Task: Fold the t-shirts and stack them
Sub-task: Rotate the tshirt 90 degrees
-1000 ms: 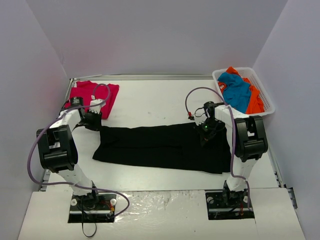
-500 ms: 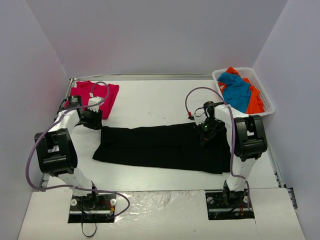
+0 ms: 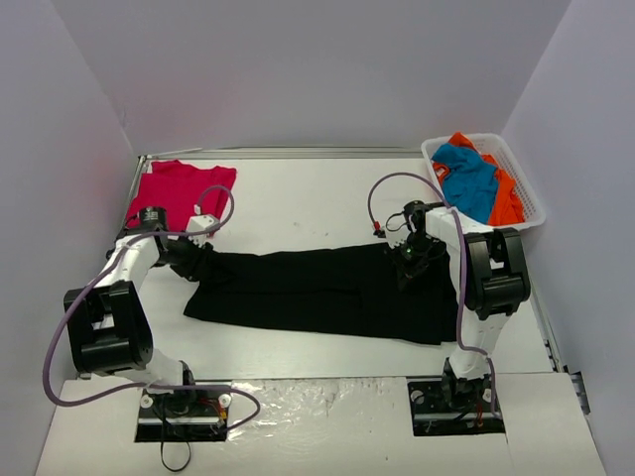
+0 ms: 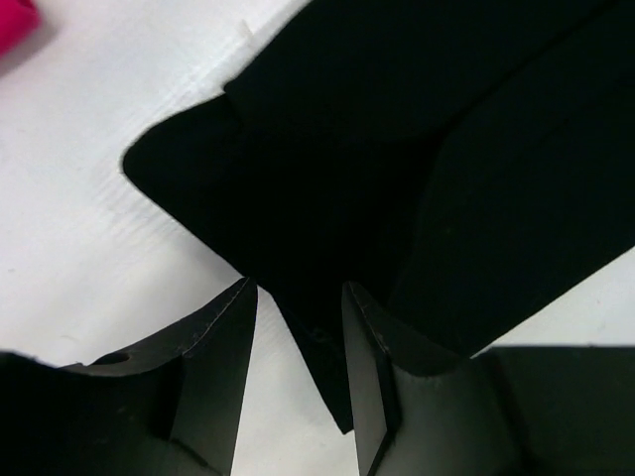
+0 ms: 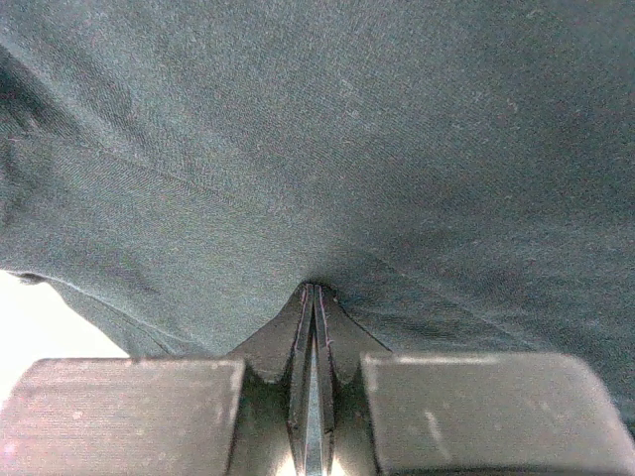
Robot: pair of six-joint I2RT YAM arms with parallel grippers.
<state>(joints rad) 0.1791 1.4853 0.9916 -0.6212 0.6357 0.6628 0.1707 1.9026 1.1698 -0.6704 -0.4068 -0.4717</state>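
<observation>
So, the left gripper (image 4: 298,290) is seen with its jaws parted. A pointed corner of the large black cloth t-shirt (image 4: 397,149) is lying in the gap between the two fingers without being squeezed, with a bit of white table showing beside it. The right gripper (image 5: 314,290) is closed tight, fingertips pressed together, and a small pinch of the black t-shirt (image 5: 347,129) is caught at the tips, with creases fanned out from there. From the top camera the black t-shirt (image 3: 317,293) is found spread as a long flattened band across the middle of the white table (image 3: 298,198), running left to right. The left gripper (image 3: 193,260) is placed at its far-left corner and the right gripper (image 3: 409,260) at its far edge towards the right end. A crimson-red cloth t-shirt (image 3: 179,188) is laid flat in the far-left corner of the table, near the left gripper but apart from the black one. A sliver of that red t-shirt (image 4: 12,22) is caught in the top-left corner of the left wrist view. Over at the far right, a white plastic basket (image 3: 526,193) is parked by the wall. A blue cloth t-shirt (image 3: 468,178) and an orange cloth t-shirt (image 3: 508,203) are bunched up inside it, blue on the left and orange partly under it, towards the right.
</observation>
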